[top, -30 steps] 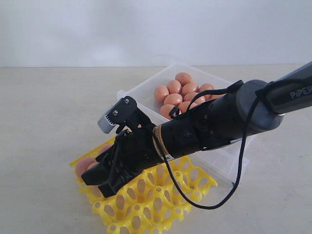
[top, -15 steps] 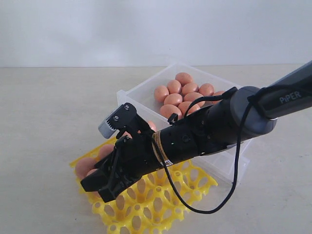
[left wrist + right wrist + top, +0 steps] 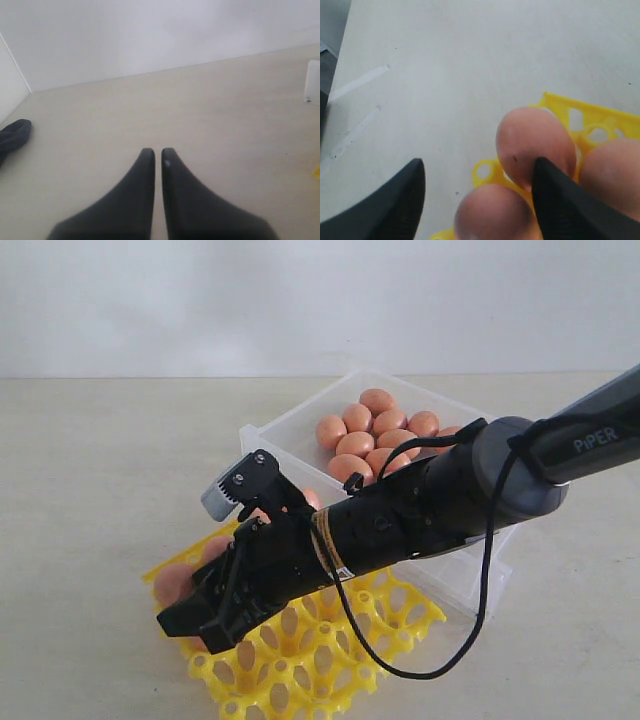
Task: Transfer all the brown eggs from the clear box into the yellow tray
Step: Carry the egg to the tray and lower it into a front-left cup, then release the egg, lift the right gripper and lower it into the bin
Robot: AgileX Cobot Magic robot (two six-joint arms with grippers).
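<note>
Where seated in the yellow tray (image 3: 300, 660), near-left corner, brown eggs (image 3: 535, 145) apparently upright, long axis near vertical. Right gripper (image 3: 190, 630) low over them, arm slanting down from the right, jaws released, wider than half a second ago. Behind, clear box (image 3: 285, 425) with more brown eggs. Left gripper (image 3: 157, 151) clenched, empty.

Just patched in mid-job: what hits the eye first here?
The black right gripper, jaws open, sits low over the left corner of the yellow tray, where five placed eggs sit. Behind it, a cluster of brown eggs waits in the clear box.
</note>
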